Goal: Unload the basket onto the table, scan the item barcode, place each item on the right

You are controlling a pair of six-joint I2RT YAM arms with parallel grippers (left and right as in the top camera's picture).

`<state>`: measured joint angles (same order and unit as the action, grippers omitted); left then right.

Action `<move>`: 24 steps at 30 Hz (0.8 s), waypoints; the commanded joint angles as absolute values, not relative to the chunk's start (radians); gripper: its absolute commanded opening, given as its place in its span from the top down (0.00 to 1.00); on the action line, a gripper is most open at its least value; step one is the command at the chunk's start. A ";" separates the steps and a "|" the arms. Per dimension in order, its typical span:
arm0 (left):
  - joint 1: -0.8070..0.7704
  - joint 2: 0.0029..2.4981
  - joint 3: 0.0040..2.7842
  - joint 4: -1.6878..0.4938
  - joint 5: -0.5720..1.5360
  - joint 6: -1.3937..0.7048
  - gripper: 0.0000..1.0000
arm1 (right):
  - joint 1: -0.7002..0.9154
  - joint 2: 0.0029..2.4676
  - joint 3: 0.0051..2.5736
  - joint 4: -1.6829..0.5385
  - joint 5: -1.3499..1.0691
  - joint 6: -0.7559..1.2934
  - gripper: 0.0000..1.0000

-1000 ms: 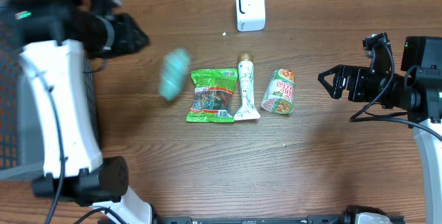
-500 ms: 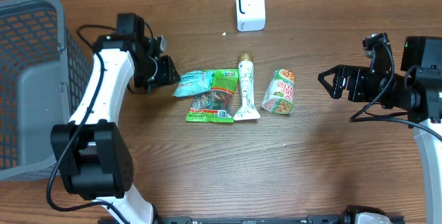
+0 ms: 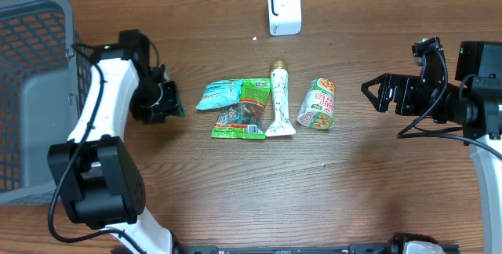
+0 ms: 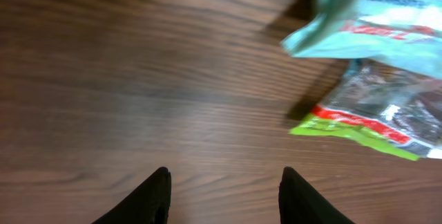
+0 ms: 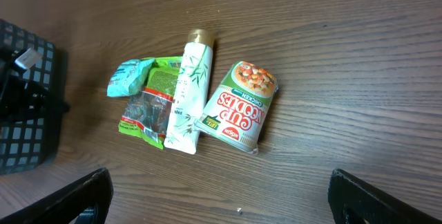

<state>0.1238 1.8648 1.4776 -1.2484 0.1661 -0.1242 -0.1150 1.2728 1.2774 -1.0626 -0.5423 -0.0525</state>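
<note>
Wood-grain surface (image 3: pixel 235 199) carries everything. On its left side the left end effector (image 3: pixel 172 107) sits low, its fingers partly spread with nothing between them; its wrist view shows only bare wood in the gap (image 4: pixel 224 193). The teal packet (image 3: pixel 218 93) lies just beside it, toward the middle of the surface, apart from the fingertips and not touching them. In the left wrist view the packet (image 4: pixel 373 10) sits in the upper right corner, blurred.

From overhead the packet's long axis runs roughly across the surface, side to side with a slight tilt. Its narrower crimped end points at the left end effector, and its other end rests over the upper left corner of the green packet (image 3: pixel 241 111). No barcode can be made out on it.

Right of the green packet lies a white tube (image 3: pixel 278 101), long axis front to back, cap toward the far edge. Next comes a noodle cup (image 3: pixel 318 105) on its side. Well apart from the row, on the right, the right end effector (image 3: pixel 370 93) hovers with its fingers spread wide and empty, facing the cup.

At the far edge, beyond the tube's cap, stands the white scanner (image 3: pixel 284 7). A grey basket (image 3: pixel 31 89) fills the far left.
</note>
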 commanded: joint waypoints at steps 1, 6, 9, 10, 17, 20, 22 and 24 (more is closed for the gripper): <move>0.166 1.854 1.475 -1.272 0.104 -0.118 0.57 | -0.111 1.271 1.302 -1.057 -0.544 -0.053 0.00; 0.233 1.845 1.475 -1.325 0.015 -0.111 0.54 | -0.111 1.271 1.302 -1.056 -0.544 -0.053 0.00; 0.275 1.837 1.475 -1.324 0.020 -0.111 0.54 | -0.111 1.271 1.302 -1.056 -0.544 -0.053 0.00; 0.285 1.835 1.475 -1.324 0.019 -0.107 0.54 | -0.111 1.271 1.302 -1.056 -0.544 -0.053 0.00; 0.327 1.831 1.475 -1.332 0.014 -0.020 0.54 | -0.111 1.271 1.302 -1.057 -0.544 -0.053 0.00; 0.339 1.825 1.475 -1.348 0.001 0.012 0.53 | -0.111 1.271 1.302 -1.057 -0.544 -0.053 0.00; 0.352 1.814 1.475 -1.359 -0.004 0.012 0.53 | -0.111 1.271 1.302 -1.057 -0.544 -0.053 0.00; 0.372 1.792 1.475 -1.362 0.002 0.012 0.53 | -0.111 1.271 1.302 -1.056 -0.544 -0.053 0.00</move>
<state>0.3370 1.8549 1.4773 -1.3582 0.0154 -0.0154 -0.1150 1.2728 1.2774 -1.0630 -0.5423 -0.0521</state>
